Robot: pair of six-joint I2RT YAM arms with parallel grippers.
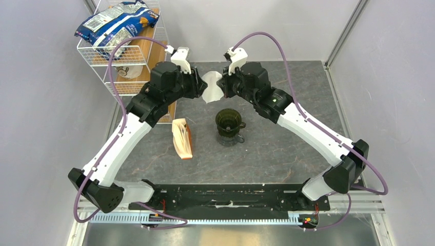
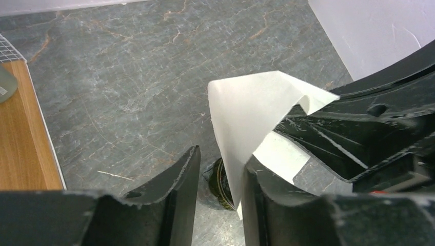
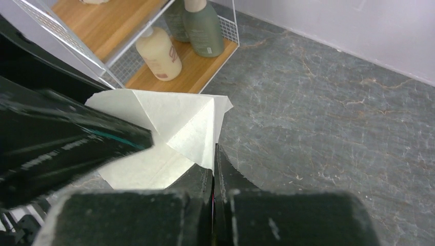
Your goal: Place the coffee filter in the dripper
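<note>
Grey counter [image 1: 287, 148], coffee filter [image 1: 211, 88] held over its far middle.
Right claw [image 3: 213, 169] clamps the filter's edge, left claw [image 2: 223, 160] stands apart beside it; dripper [image 1: 228, 122] stands nearer, open counter on its right.

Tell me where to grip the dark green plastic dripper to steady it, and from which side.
Probably its small side handle, approached from the robot's right, where it juts out. The dark olive-green plastic dripper stands upright with its round rim open, so fingers on the rim would crowd the opening.
</note>
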